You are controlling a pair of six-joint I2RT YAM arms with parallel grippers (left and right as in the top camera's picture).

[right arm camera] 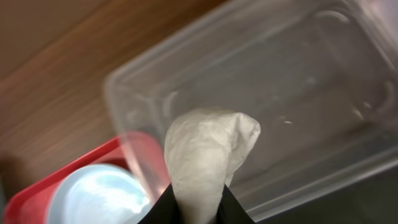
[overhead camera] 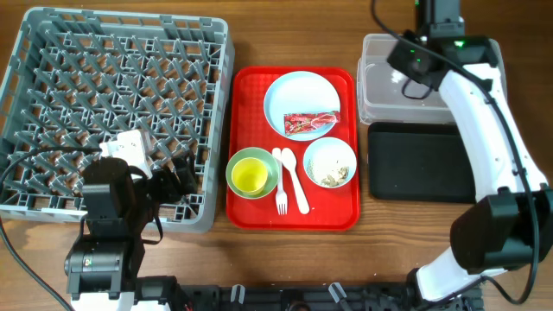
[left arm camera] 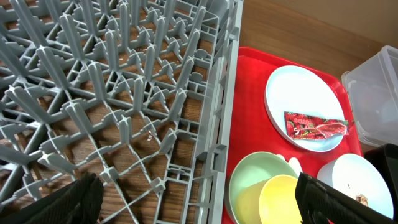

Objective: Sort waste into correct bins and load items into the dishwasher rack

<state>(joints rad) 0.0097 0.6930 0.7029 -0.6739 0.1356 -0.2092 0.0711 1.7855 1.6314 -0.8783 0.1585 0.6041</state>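
Observation:
My right gripper (right arm camera: 198,211) is shut on the crumpled white tissue (right arm camera: 205,149) and holds it above the left part of the clear tub (right arm camera: 298,74), which also shows in the overhead view (overhead camera: 380,95). The black tray (overhead camera: 419,160) lies in front of the tub. The red wrapper (overhead camera: 312,121) lies on the pale-blue plate (overhead camera: 298,91). A bowl (overhead camera: 330,151) holds beige food scraps (overhead camera: 328,178). A yellow cup (overhead camera: 251,177) sits in a pale green bowl (left arm camera: 249,180). The white fork (overhead camera: 281,194) and spoon (overhead camera: 296,186) lie between them. My left gripper (left arm camera: 199,208) is open over the grey rack's (overhead camera: 112,95) front right corner.
The plate, bowls, cup and cutlery all sit on a flat red tray (overhead camera: 251,86) between the rack and the bins. The wooden table shows behind the tray (overhead camera: 294,34). A black cable (overhead camera: 26,160) runs over the rack's left front.

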